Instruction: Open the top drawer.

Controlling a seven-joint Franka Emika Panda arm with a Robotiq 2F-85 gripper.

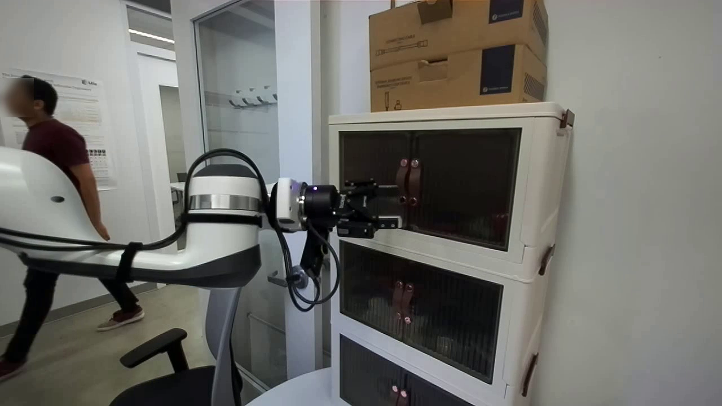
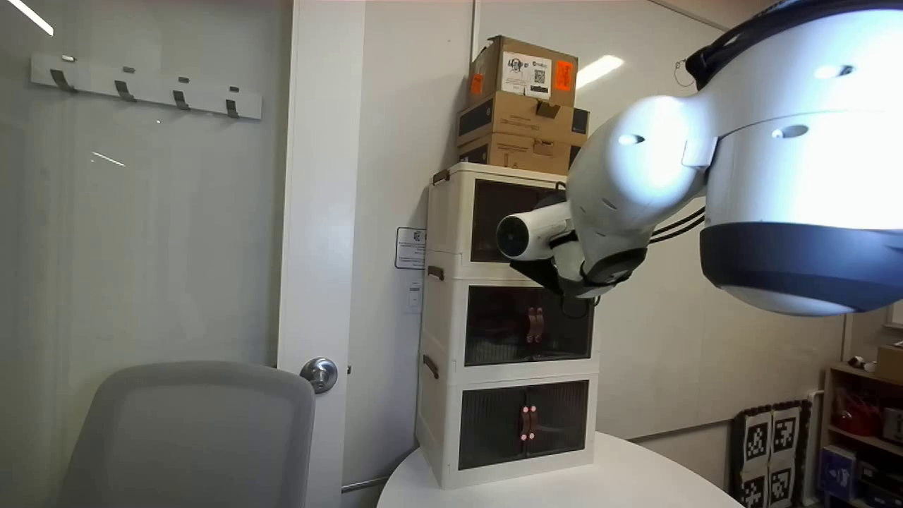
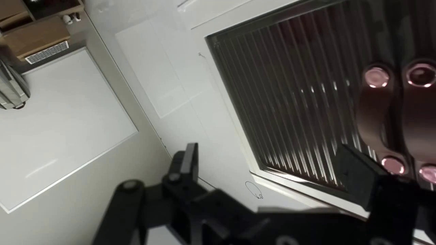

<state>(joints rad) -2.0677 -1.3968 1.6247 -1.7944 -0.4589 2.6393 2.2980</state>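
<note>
Nearest of all, in an exterior view, the robot arm (image 2: 790,162) runs off the right edge and hides the right part of the top drawer (image 2: 488,212), the highest tier of a cream cabinet (image 2: 441,324) on a white table (image 2: 621,483) that is itself cut off below. The gripper (image 1: 393,207) shows from the side in an exterior view, its fingers (image 1: 389,223) spread wide, near the drawer's shut smoky doors (image 1: 465,186). The upper finger ends just beside the left of two brown straps (image 1: 414,181); whether they touch cannot be told. In the wrist view the straps lie at the right, one trimmed by the edge, and a blurred black finger covers part of a door near their lower ends. A dim reddish patch (image 3: 299,30) shows through the ribbed door, too murky to name. In an exterior view the bottom tier (image 1: 378,372) is only partly visible, cut by the lower edge, as is an office chair (image 1: 175,389) to the left. Stacked cardboard boxes (image 1: 428,96) on the cabinet run out of the top of that view. At the far left, a man (image 1: 56,141) in a dark red shirt is partly behind the arm, his face blurred and one shoe cut off by the left edge.
</note>
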